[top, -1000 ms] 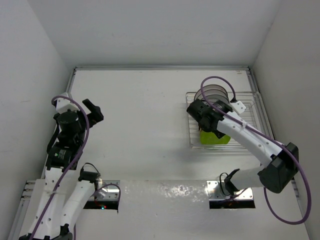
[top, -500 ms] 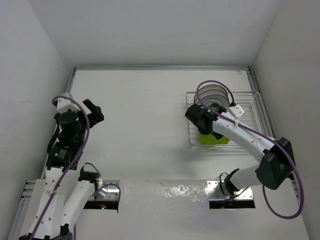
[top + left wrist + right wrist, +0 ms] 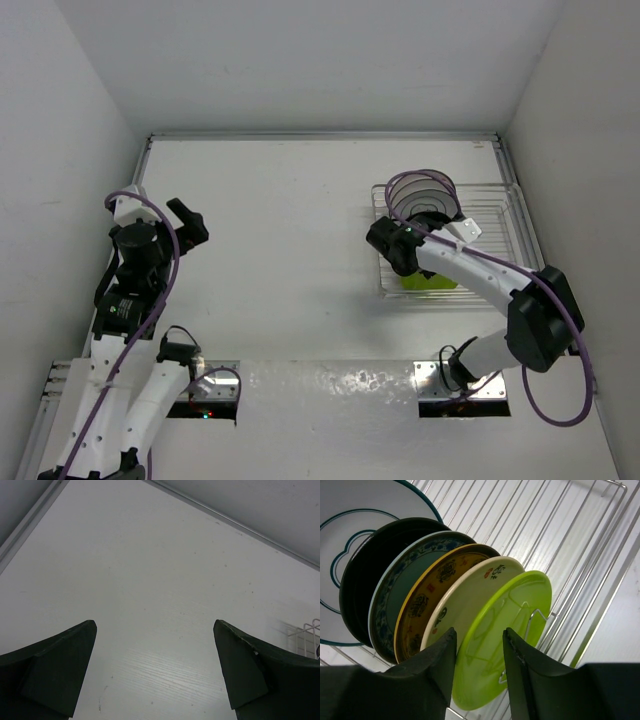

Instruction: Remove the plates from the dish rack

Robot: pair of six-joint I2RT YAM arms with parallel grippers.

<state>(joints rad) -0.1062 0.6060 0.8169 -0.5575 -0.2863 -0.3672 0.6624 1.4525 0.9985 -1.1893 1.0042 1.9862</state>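
The silver wire dish rack [image 3: 495,215] stands at the right of the table. Several plates stand upright in it [image 3: 580,540]: a white one with a teal outline [image 3: 350,540], a dark one [image 3: 370,565], a teal-patterned one [image 3: 395,595], a tan one [image 3: 427,595], a cream one with a red design [image 3: 470,590] and a lime green one [image 3: 510,625] at the near end [image 3: 430,281]. My right gripper [image 3: 479,630] is closing. Its jaws straddle the green plate's rim, one finger [image 3: 437,665] between the cream and green plates. My left gripper [image 3: 155,625] is open and empty above bare table.
The left arm [image 3: 140,250] is held near the left wall, far from the rack. The table's back rail [image 3: 320,136] and the white walls close in the workspace. A corner of the rack shows at the right edge of the left wrist view [image 3: 309,635].
My right gripper has moved left and toward the near end of the rack, down at the green plate. More of the back plates now show. The left arm has not moved.
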